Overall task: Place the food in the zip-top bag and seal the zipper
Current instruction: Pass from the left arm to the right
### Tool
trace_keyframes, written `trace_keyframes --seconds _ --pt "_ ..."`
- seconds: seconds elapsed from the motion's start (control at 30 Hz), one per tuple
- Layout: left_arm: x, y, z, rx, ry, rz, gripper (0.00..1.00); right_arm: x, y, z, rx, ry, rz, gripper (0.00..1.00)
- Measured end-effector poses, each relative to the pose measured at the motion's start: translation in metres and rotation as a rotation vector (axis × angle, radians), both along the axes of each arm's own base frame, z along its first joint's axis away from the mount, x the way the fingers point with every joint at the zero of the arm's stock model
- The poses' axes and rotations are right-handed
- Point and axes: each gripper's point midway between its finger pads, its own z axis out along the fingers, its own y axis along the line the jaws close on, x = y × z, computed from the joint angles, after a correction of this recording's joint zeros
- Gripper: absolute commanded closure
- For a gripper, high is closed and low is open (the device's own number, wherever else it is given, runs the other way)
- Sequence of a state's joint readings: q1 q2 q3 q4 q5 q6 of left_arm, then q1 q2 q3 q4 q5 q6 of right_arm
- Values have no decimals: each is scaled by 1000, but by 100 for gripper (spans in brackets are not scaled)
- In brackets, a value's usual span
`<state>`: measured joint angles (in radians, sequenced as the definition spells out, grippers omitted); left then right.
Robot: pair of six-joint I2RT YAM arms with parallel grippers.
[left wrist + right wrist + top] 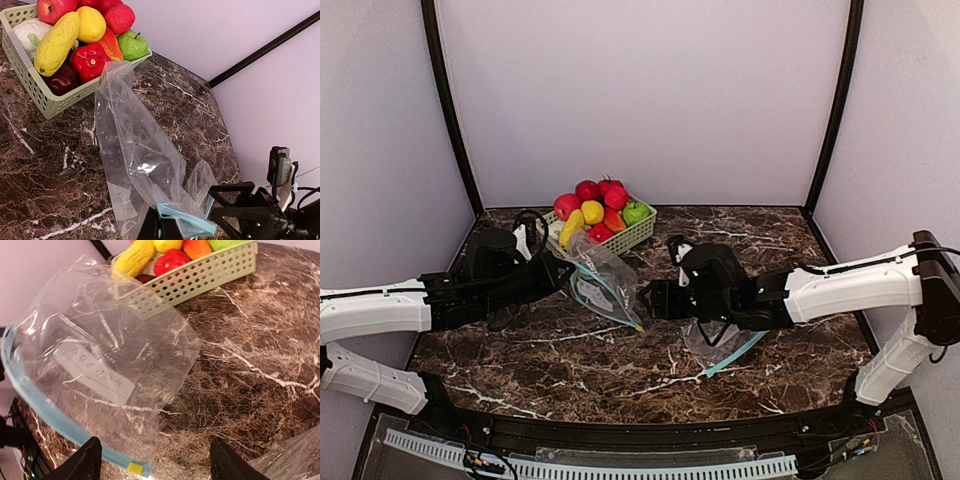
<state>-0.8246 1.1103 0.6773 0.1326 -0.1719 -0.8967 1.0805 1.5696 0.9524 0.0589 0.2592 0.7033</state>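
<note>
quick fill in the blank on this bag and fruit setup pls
1. All the food sits in the pale green ____.
2. The left gripper is shut on the zip-top bag at its blue ____ strip.
3. The right gripper, gripping nothing, is ____.

Missing words: basket; zipper; open

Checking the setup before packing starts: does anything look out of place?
Yes: a second zip-top bag lies crumpled on the table under the right arm, its blue zipper strip trailing out, while the left gripper pinches the other bag.
</note>
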Motion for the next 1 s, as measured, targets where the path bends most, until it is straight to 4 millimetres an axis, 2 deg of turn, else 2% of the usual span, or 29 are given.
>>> trace_keyframes --seconds 0.1,0.23,0.67,0.8,1.0 --pt "0 0 0 -1 1 2 99 -13 6 15 17 -44 30 10" --pt "0 0 0 -4 2 5 99 -27 17 25 19 -93 59 6" --pt "3 -1 9 -22 6 18 99 -12 47 41 -111 -265 42 4" --pt "5 -3 14 -32 3 19 99 -4 56 36 -164 -296 36 3" --pt "7 -5 26 -53 -13 20 99 0 52 8 -241 -259 19 5"
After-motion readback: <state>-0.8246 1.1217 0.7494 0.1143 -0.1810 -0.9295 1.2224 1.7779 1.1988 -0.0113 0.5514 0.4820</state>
